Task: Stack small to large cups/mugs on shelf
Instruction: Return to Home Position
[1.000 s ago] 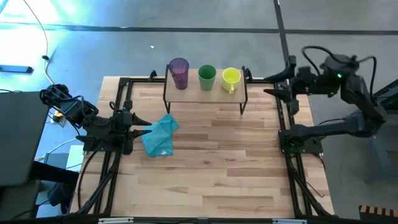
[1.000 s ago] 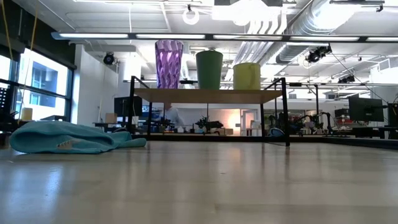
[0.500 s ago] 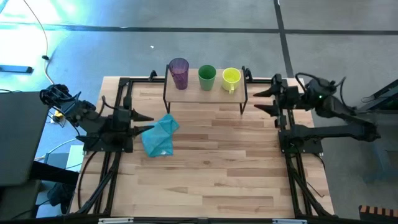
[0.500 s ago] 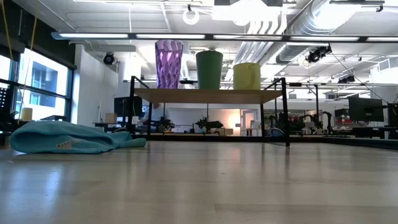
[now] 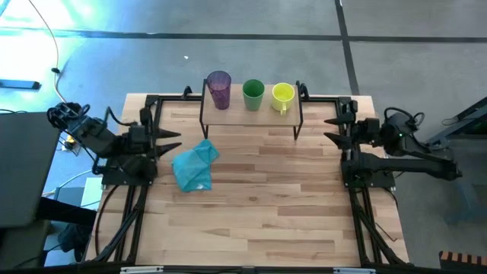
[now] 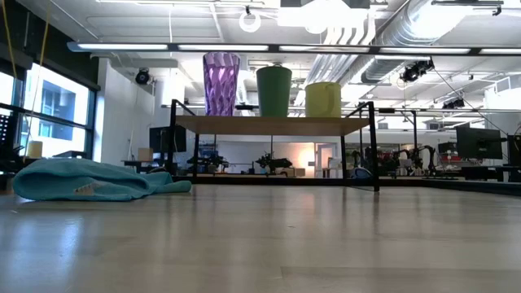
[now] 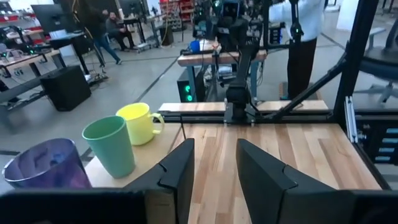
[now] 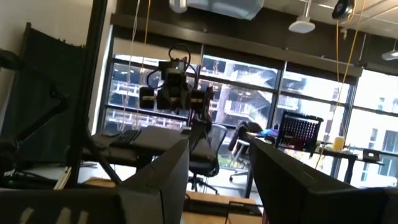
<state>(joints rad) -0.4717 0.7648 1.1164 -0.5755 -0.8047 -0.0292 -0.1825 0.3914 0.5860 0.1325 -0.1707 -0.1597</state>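
Three cups stand upright in a row on the small wooden shelf (image 5: pixel 251 114) at the table's far edge: a purple tumbler (image 5: pixel 219 87), a green cup (image 5: pixel 253 93) and a yellow mug (image 5: pixel 282 95). They also show in the low view: tumbler (image 6: pixel 221 84), green cup (image 6: pixel 273 90), mug (image 6: pixel 323 99). My left gripper (image 5: pixel 173 142) is open and empty at the table's left edge, pointing right. My right gripper (image 5: pixel 329 129) is open and empty at the right edge, pointing left. In the left wrist view the tumbler (image 7: pixel 43 165), green cup (image 7: pixel 112 146) and mug (image 7: pixel 138 122) stand close by, to the left of the fingers.
A light blue cloth (image 5: pixel 194 166) lies crumpled on the table, just right of my left gripper and in front of the shelf's left end. The shelf stands on thin black legs (image 6: pixel 375 155). Black frame rails run along the table's left and right edges.
My right gripper has swung from high above the far right corner toward the table's near edge and down, and now lies level at the right edge, pointing left. My left gripper has shifted a little toward the far edge. The cups and cloth have not moved.
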